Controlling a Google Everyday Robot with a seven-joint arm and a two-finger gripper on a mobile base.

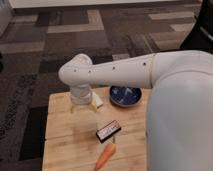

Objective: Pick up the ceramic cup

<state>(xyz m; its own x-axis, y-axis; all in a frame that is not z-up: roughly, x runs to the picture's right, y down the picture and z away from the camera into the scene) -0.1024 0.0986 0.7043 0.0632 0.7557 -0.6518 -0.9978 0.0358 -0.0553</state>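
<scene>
My arm reaches from the right across the wooden table. Its rounded white wrist points down over the back left of the tabletop. The gripper hangs below the wrist, well above the table surface, and is mostly hidden by it. A small pale white piece peeks out at the gripper's right side. It looks like part of the ceramic cup, with the rest hidden behind the gripper. I cannot tell whether the gripper touches it.
A wide shallow dark blue bowl sits right of the gripper at the back of the table. A black rectangular packet lies mid-table, and an orange carrot lies near the front edge. Patterned carpet surrounds the table.
</scene>
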